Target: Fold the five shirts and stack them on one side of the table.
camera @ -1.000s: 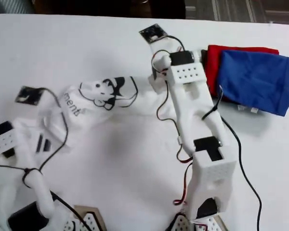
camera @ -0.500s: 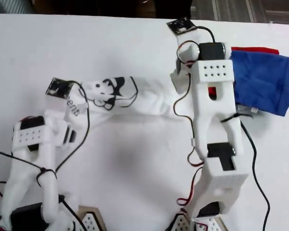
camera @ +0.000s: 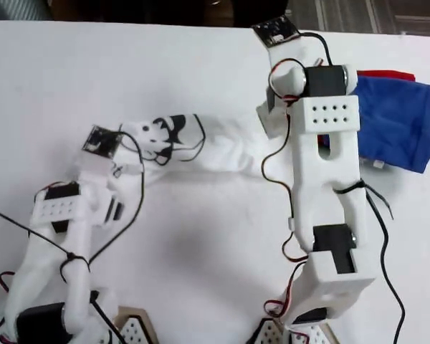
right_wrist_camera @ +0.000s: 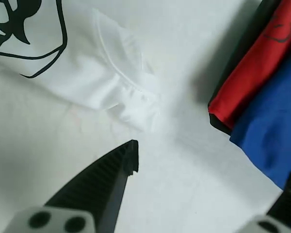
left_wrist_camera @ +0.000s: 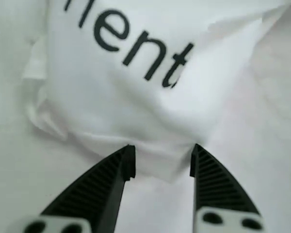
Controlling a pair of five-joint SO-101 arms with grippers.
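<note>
Your left tool point(left_wrist_camera: 162, 164) has its jaws apart, and a fold at the edge of the bunched white shirt point(left_wrist_camera: 136, 87) lies between the tips. Just past them the cloth humps up, with black lettering across it. Your right tool point(right_wrist_camera: 211, 179) is spread wide over bare tabletop point(right_wrist_camera: 184, 155). Just ahead of one finger lies the shirt's other end, a crumpled corner, with a black printed outline farther along it. Ahead of the other finger sit the folded shirts: the red shirt point(right_wrist_camera: 252, 73) with a dark edge under it, and the blue shirt point(right_wrist_camera: 274, 131) lying on top of the red.
</note>
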